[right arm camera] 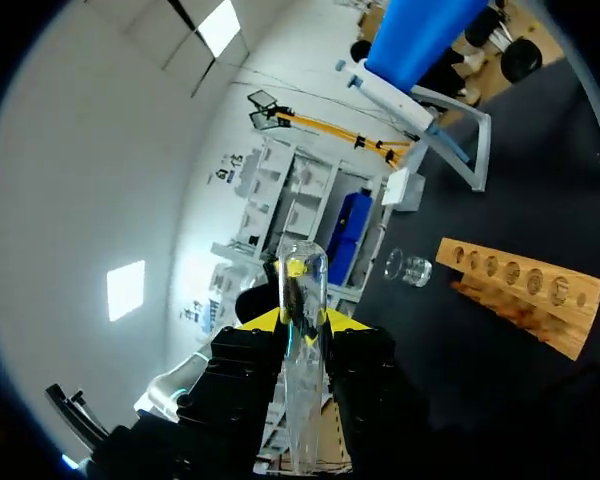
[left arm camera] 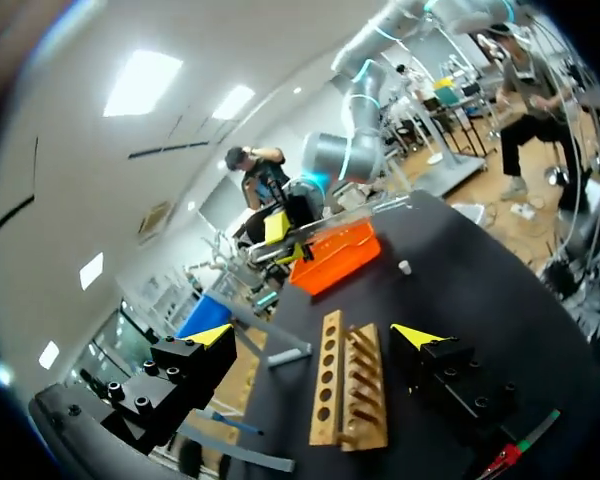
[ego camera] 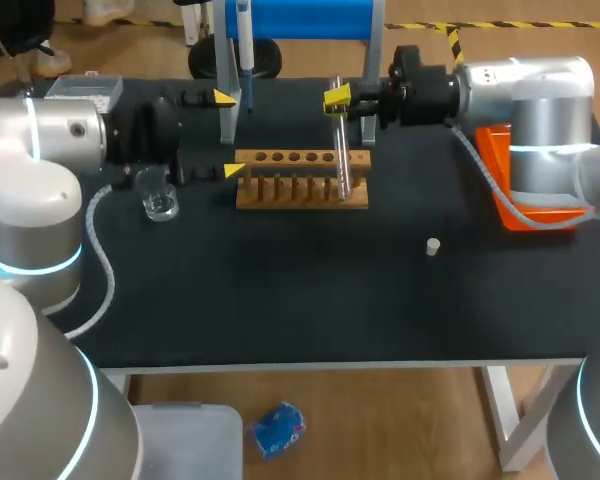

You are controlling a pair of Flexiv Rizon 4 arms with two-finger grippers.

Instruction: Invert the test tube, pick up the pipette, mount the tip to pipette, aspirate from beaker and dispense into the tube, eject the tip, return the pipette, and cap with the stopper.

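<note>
Right gripper clamps the test tube roughly horizontal over the wooden rack near the back edge of the desk; left gripper gapes open.

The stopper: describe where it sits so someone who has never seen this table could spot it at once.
On the black tabletop, find the wooden tube rack toward the back. From its right-arm end, come toward the front edge: the small white cylindrical stopper stands alone on black surface. Unlike the clear glass beaker off the rack's other end, it is opaque white and touches nothing.
</note>
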